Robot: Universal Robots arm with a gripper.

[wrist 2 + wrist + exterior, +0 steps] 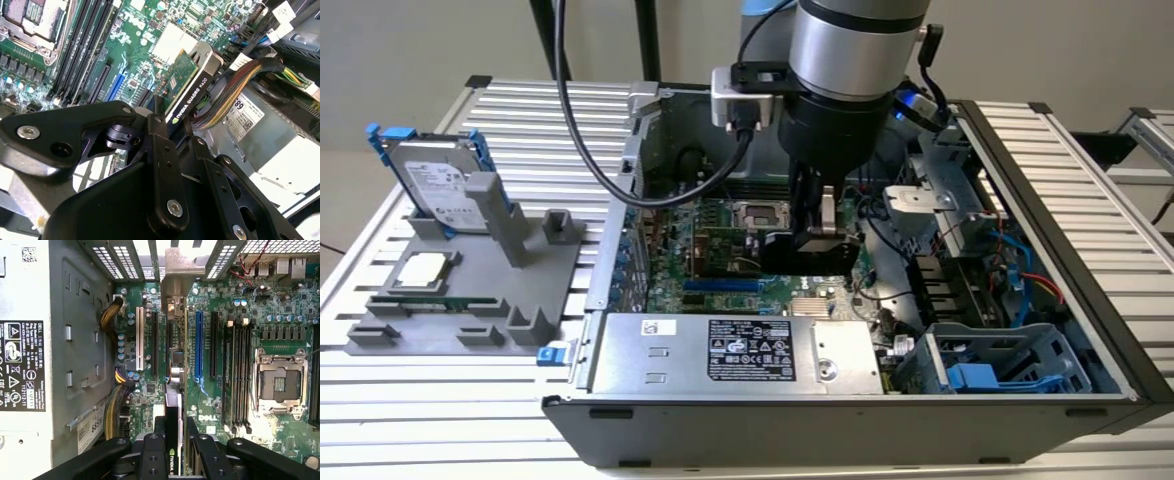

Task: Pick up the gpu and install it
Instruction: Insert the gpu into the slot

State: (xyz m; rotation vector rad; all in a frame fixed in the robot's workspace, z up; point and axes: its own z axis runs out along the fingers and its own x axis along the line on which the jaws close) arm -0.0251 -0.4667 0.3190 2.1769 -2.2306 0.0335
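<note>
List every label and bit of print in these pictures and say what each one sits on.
White lettering: along the black edge of the gpu, which is clamped in the gripper.
Large ratings sticker: on top of the power supply; its fine print is too small to read.
White logo: printed on the motherboard.
White label: on the hard drive; too small to read.

An open computer case (1014,330) lies on a slatted table (1067,140), and the gripper (817,238) reaches down into it, holding the gpu (176,405) edge-on over the motherboard (707,250). The power supply (734,352) sits at the case's near end. A fixture (467,300) holding a hard drive (438,185) stands beside the case, towards the exterior view's left.
</note>
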